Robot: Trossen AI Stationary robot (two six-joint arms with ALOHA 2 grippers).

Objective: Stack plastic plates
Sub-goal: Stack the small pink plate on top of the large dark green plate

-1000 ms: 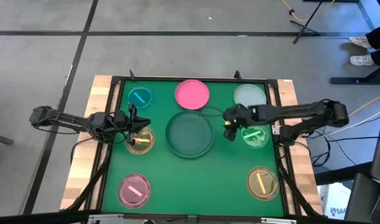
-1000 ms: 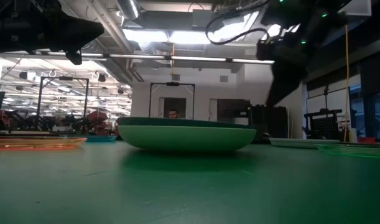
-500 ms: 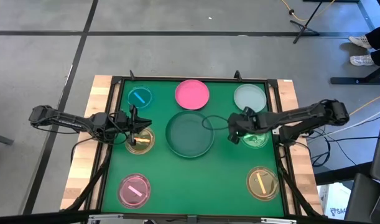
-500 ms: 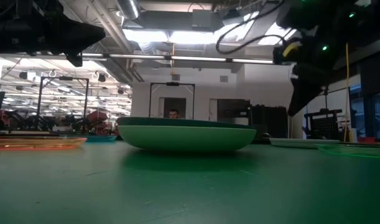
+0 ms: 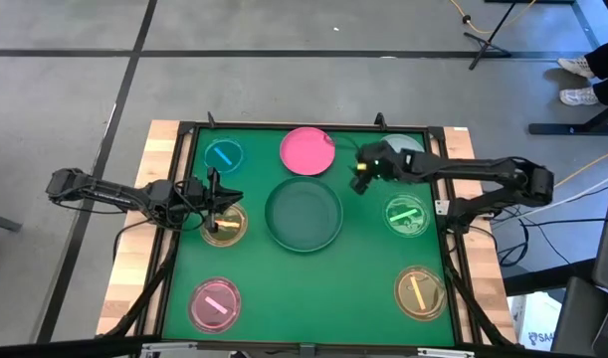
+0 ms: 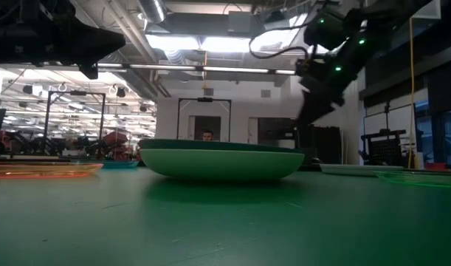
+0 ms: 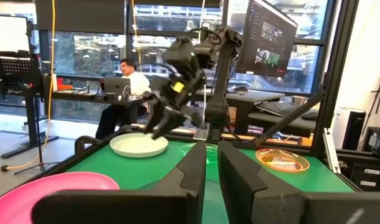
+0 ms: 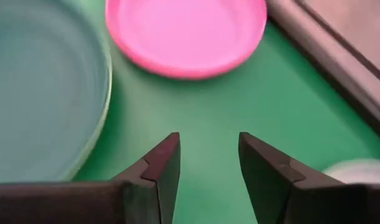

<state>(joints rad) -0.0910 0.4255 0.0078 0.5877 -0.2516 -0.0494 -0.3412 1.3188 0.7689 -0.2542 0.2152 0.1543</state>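
My right gripper [image 5: 360,179] [image 8: 208,146] is open and empty. It hovers over the bare green mat between the pink plate [image 5: 307,149] [image 8: 186,31], the pale grey-green plate [image 5: 399,154] and the large green plate [image 5: 304,214] [image 8: 40,87]. In the low view the large plate [image 6: 218,161] shows a dark rim nested in a light green body that rests on the mat. My left gripper [image 5: 222,197] [image 7: 211,152] waits with its fingers close together above a small amber plate [image 5: 225,225]. Small blue [image 5: 223,155], green [image 5: 407,216], yellow [image 5: 420,290] and pink [image 5: 215,303] plates lie flat.
A raised dark frame [image 5: 439,179] borders the green mat [image 5: 313,288], with wooden table edges outside it. Bare mat lies in front of the large plate. A person sits at a desk in the room beyond [image 7: 130,78].
My right gripper has swung from beside the small green plate toward the table's far edge and a little left. It now stands between the pink and pale grey-green plates and is still open. No plate has moved.
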